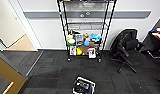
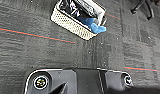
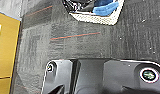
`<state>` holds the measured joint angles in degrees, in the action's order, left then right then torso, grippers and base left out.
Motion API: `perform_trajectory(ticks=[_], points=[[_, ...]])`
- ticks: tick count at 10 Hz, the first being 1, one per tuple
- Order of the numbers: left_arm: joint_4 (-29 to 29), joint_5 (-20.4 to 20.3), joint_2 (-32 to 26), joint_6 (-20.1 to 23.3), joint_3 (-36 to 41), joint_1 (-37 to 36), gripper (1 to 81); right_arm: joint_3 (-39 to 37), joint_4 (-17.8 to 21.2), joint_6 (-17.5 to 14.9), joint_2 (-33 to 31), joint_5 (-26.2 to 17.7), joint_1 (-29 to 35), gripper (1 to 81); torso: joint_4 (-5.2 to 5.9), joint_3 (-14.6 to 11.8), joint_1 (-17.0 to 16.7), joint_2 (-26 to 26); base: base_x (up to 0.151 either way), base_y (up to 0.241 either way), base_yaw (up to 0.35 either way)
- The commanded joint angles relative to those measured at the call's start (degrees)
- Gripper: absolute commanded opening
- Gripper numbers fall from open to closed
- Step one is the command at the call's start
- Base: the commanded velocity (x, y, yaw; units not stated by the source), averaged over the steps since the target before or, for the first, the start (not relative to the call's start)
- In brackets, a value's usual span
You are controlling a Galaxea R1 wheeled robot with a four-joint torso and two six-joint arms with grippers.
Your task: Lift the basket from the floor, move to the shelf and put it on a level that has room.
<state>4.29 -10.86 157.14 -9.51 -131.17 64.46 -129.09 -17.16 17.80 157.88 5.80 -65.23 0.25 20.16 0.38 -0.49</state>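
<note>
Dark charcoal carpet floor (image 1: 53,72), thin red lines across tiles. Basket (image 1: 83,86) on carpet at head view's bottom edge: rectangular, beige woven sides, pale rim, dark items and blue cloth (image 2: 96,26) inside. Gripper spread on either arm: cannot tell. Open carpet between basket and shelf (image 1: 85,30): black wire rack, casters, lower tiers crowded with colourful items. Black office chair (image 1: 126,47) beside rack; tan wooden flooring (image 1: 22,43) past doorway.

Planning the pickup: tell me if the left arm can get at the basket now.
Probably yes. The basket sits on open floor, apart from the shelf, with bare carpet between it and the left wrist.
</note>
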Motion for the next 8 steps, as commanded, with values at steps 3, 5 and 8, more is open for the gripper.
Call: perform_trajectory(ticks=[3, 5, 8], points=[[0.02, 2.51, -1.12, -0.16, 0.74, -2.01, 81.1, 0.78, -0.06, 0.04, -0.61, -2.55, 1.9, 81.1, 0.0, 0.0, 0.0, 0.0, 0.112, 0.0, 0.0], [0.02, 2.51, -1.12, -0.16, 0.74, -1.93, 81.1, 0.69, -0.06, 0.04, -0.61, -2.55, 1.72, 81.1, 0.0, 0.0, -0.02, 0.0, 0.115, 0.0, 0.0], [0.02, 2.51, -1.12, -0.16, 0.74, -1.84, 81.1, 0.25, -0.15, -0.04, -0.52, -2.55, 1.46, 81.1, 0.0, 0.0, -0.02, 0.0, 0.114, 0.0, 0.0]])
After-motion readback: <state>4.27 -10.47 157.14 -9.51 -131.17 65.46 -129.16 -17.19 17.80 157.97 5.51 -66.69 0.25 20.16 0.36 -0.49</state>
